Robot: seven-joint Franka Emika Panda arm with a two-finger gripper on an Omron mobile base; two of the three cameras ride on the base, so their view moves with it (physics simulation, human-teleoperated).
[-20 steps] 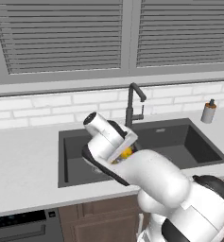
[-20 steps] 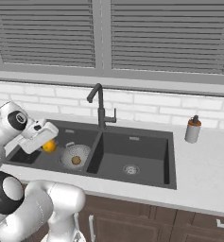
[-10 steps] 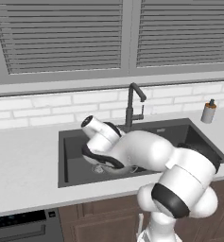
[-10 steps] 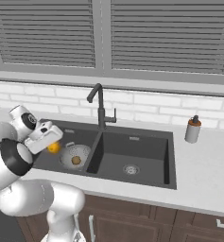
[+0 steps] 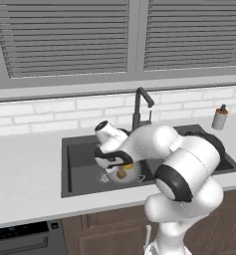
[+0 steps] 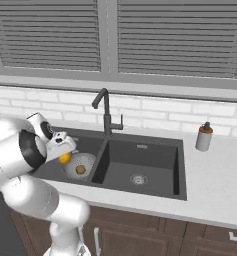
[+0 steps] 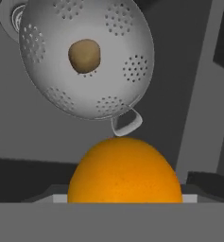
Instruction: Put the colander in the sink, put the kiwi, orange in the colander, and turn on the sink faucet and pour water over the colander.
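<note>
Since a moment ago our arm has swung lower over the left basin of the sink (image 6: 140, 150), and our gripper (image 6: 65, 150) now hangs above the colander (image 6: 82, 165). Our jaws grasp the orange (image 7: 125, 170). The kiwi (image 7: 84, 56) lies inside the colander. The faucet (image 6: 106, 112) stands behind, a soap bottle (image 6: 204, 137) on the bench (image 6: 215, 190).

A pale counter (image 6: 210, 185) runs under the window, with a dark double sink (image 6: 140, 150) set into it. The colander (image 6: 81, 165) stands in the left basin. A soap bottle (image 6: 204, 138) stands near the counter's back edge, right of the sink.
</note>
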